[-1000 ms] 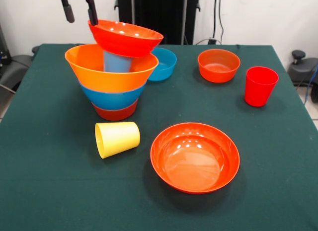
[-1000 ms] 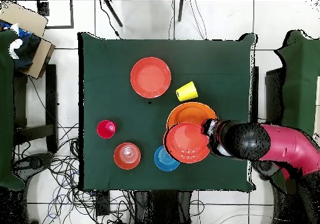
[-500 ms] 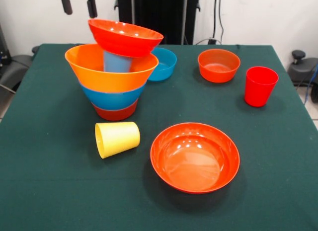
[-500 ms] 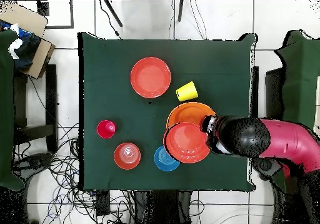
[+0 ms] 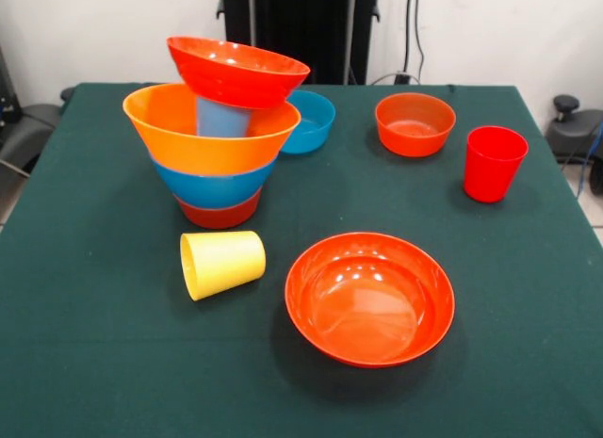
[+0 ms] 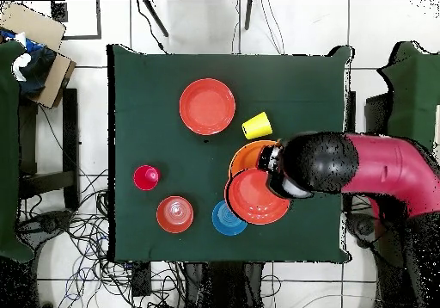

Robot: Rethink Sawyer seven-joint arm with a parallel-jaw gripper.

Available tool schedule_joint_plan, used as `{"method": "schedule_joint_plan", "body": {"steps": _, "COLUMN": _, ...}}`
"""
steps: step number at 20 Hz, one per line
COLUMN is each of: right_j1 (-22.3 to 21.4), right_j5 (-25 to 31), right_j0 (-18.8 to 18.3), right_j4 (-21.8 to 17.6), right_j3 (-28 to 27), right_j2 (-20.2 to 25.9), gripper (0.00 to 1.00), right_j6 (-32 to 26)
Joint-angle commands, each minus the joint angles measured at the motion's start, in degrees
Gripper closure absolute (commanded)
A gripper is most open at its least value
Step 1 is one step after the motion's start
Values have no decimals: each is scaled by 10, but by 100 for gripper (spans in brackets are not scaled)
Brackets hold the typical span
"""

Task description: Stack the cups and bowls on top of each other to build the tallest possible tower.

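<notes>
The tower stands at the left in the front view: a small red-orange bowl (image 5: 219, 213) at the bottom, the large blue bowl (image 5: 213, 186), the huge orange bowl (image 5: 209, 138), the light blue cup (image 5: 222, 118) inside it, and a wide red-orange bowl (image 5: 237, 71) resting tilted on top. The yellow cup (image 5: 222, 263) lies on its side in front of the tower. The red cup (image 5: 494, 163) stands upright at the right. My gripper (image 6: 275, 161) shows only from above, at the end of the arm over the tower (image 6: 251, 196). It is out of the front view.
A second wide red-orange bowl (image 5: 369, 298) sits at the front centre. A small blue bowl (image 5: 309, 121) sits right behind the tower. A small red-orange bowl (image 5: 415, 123) is at the back right. The red arm (image 6: 378, 171) reaches in from the table's side.
The gripper has risen out of the top of the front view. In the overhead view the arm's end has shifted further over the tower. The tilted top bowl stays put.
</notes>
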Motion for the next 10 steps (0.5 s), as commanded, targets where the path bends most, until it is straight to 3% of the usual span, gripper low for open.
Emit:
{"method": "schedule_joint_plan", "body": {"steps": 1, "right_j1": 25, "right_j5": 95, "right_j0": 59, "right_j4": 3, "right_j3": -77, "right_j2": 32, "gripper": 0, "right_j6": -84}}
{"method": "schedule_joint_plan", "body": {"steps": 5, "right_j1": 54, "right_j5": 86, "right_j0": 93, "right_j4": -1, "right_j3": -98, "right_j2": 24, "gripper": 0, "right_j6": -51}}
{"method": "schedule_joint_plan", "body": {"steps": 10, "right_j1": 123, "right_j5": 4, "right_j0": 124, "right_j4": -13, "right_j3": -106, "right_j2": 11, "gripper": 0, "right_j6": -28}}
